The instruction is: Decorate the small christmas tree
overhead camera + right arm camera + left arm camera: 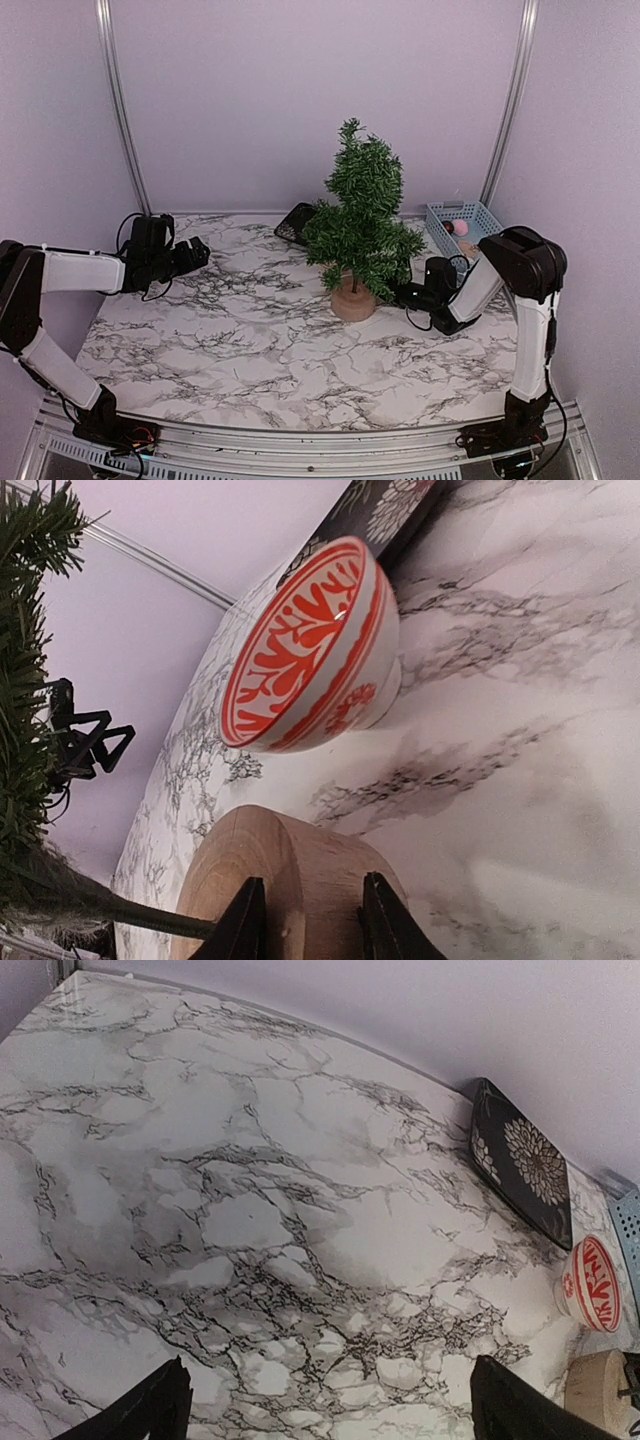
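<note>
Just right of the middle of the marble-patterned table [230,340], the small christmas tree [362,205] stands upright on its round wooden base [353,300], dark green and bristly.

Item, right gripper [408,293]: low at the table, just beside the base on its right. From the wrist view its two fingers [245,925] are slightly parted, with nothing clasped between them. The base lies just beyond and is wider than the gap. Whether they touch the wood I cannot tell.

Item, left gripper [196,252]: hovering over the left side of the table, well apart from the tree, its fingers [160,1410] spread wide and empty.

Item, red-and-white patterned bowl [310,650]: upright on the table just behind the base.

Item, dark rectangular plate [520,1160] with flower motifs: beyond the bowl, near the back wall.

Item, blue slatted basket [487,222]: back right corner, a pink ball [460,227] inside.
</note>
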You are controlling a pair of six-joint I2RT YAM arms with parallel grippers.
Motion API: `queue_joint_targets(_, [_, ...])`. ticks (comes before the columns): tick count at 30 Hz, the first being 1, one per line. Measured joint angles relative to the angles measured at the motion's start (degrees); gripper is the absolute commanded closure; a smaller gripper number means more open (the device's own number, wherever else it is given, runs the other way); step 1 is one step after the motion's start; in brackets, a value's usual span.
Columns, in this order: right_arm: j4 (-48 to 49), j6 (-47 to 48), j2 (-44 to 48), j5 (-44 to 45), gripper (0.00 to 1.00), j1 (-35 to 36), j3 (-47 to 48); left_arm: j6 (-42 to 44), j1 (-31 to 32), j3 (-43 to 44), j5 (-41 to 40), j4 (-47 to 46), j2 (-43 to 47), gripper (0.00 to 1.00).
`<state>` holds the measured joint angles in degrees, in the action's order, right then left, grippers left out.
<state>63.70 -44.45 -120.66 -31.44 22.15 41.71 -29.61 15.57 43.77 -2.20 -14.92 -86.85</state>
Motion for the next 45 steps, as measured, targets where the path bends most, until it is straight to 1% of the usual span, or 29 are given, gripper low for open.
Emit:
queue_joint_targets(3, [0.7, -1.7, -0.1, 1.4, 0.65, 3.1, -0.2, 0.1, 0.9, -2.8, 1.7, -0.6, 0.6, 0.01])
queue_joint_targets(6, [0.9, -3.5, -0.1, 2.2, 0.6, 6.4, -0.3, 0.3, 2.1, -5.5, 3.6, -0.9, 0.8, 0.01])
queue_joint_targets(9, [1.2, -4.9, 0.1, 2.2, 0.56, 7.6, -1.4, 0.7, 3.4, -7.6, 5.2, -1.0, 1.5, 0.01])
queue_joint_targets(12, [-0.7, -4.8, 2.8, 2.2, 0.53, 6.8, -3.8, 1.3, 4.5, -9.1, 6.5, -1.4, 3.1, 0.01])
queue_joint_targets(18, [-5.4, -3.3, 10.4, 0.8, 0.52, 2.5, -8.5, 2.2, 5.2, -11.1, 8.5, -2.0, 5.7, 0.01])
queue_joint_targets(22, [-7.1, -2.6, 11.2, -0.1, 0.53, 1.6, -9.7, 2.6, 5.2, -11.2, 9.2, -2.4, 5.7, 0.01])
queue_joint_targets(27, [-6.1, -4.2, 8.9, -2.1, 0.54, 3.0, -10.0, 2.6, 5.2, -11.1, 9.8, -3.3, 5.3, 0.01])
queue_joint_targets(36, [1.7, -10.0, 3.7, -3.0, 0.6, 8.5, -8.4, 1.9, 5.2, -11.2, 11.1, -4.7, 5.0, 0.02])
queue_joint_targets(39, [4.1, -12.3, 1.1, -2.8, 0.61, 10.4, -5.6, 1.5, 5.2, -11.5, 11.8, -5.8, 4.8, 0.05])
queue_joint_targets(45, [5.3, -15.2, -4.8, -1.4, 0.63, 14.9, 3.4, 0.5, 5.2, -14.2, 14.3, -7.9, 4.4, 0.11])
